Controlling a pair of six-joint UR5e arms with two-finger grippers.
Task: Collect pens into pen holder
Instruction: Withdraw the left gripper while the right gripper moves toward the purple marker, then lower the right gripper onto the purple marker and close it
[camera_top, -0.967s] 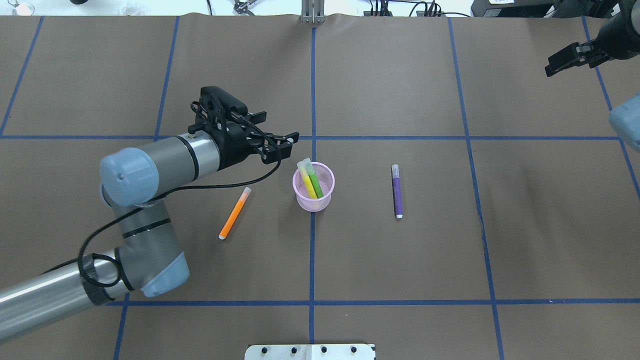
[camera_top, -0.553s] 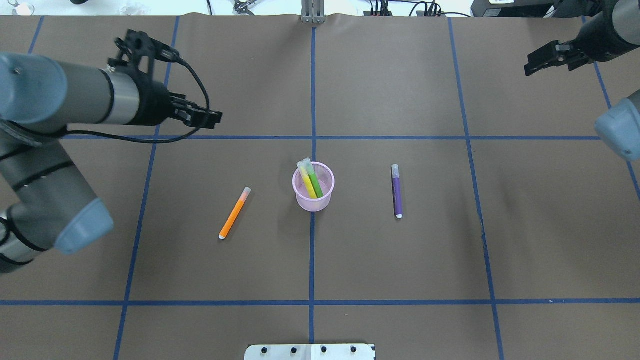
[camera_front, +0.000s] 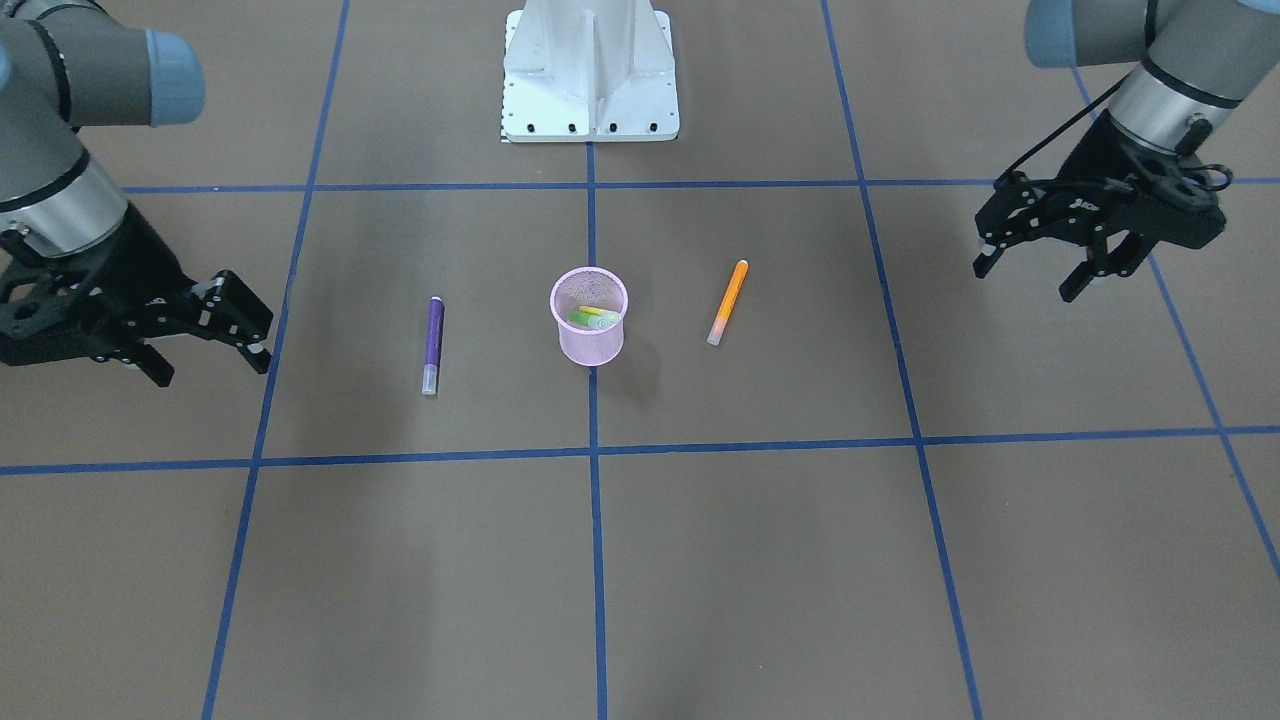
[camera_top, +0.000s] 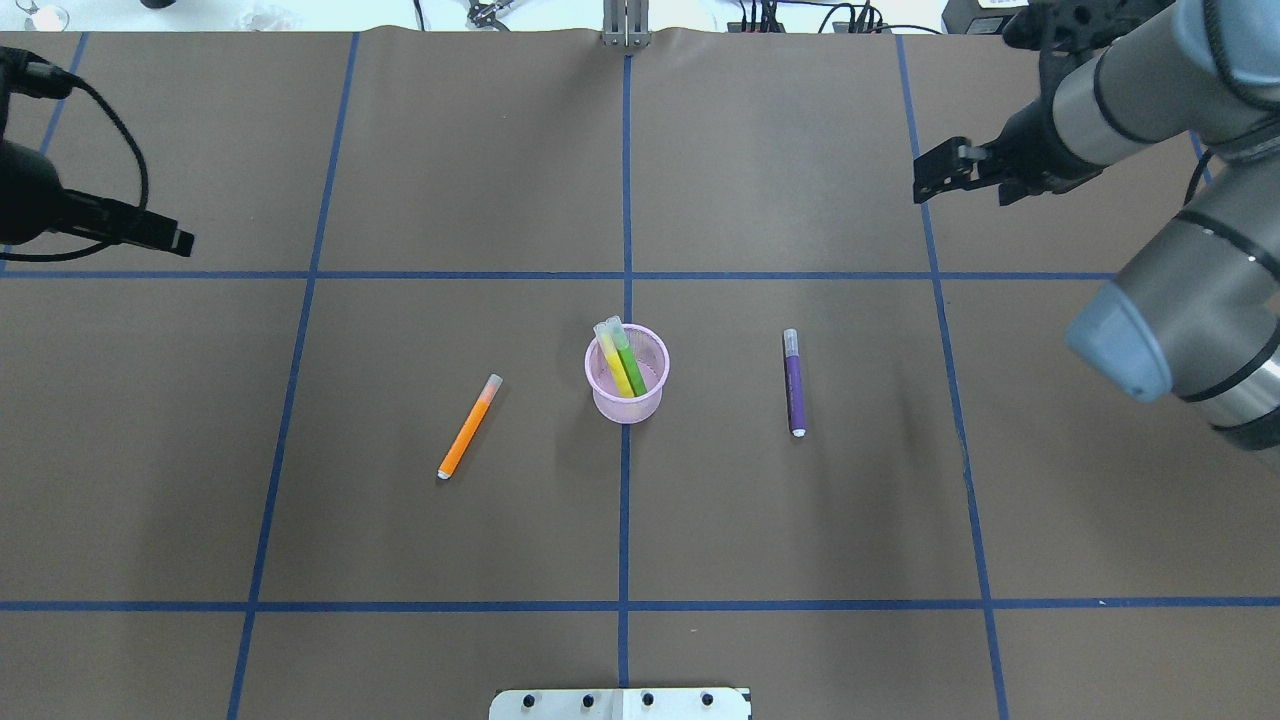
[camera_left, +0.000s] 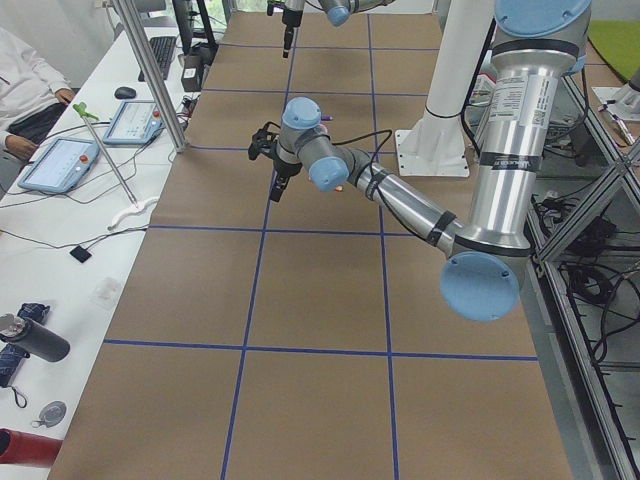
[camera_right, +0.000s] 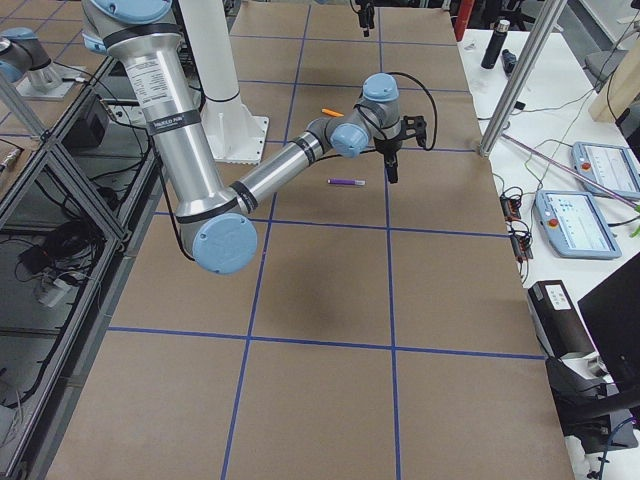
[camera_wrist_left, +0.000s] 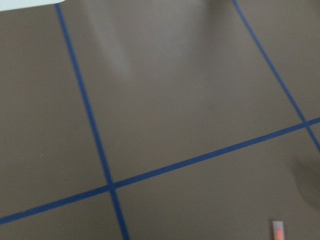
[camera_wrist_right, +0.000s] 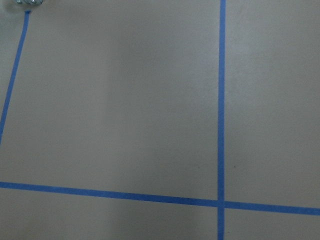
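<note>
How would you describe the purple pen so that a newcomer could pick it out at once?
Find the pink wire-mesh pen holder standing on the central blue tape line of the brown table. On the robot's right of it lies the purple pen, flat on the table. It runs nearly parallel to that line, unlike the slanted orange pen on the other side.

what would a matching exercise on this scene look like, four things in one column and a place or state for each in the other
Column A
1. orange pen
2. purple pen
3. green pen
4. right gripper

Column B
a. leaning inside the pen holder
b. open, holding nothing
c. lying flat on the robot's right of the pen holder
d. lying flat on the robot's left of the pen holder

Pairs: 1-d, 2-c, 3-a, 4-b
</note>
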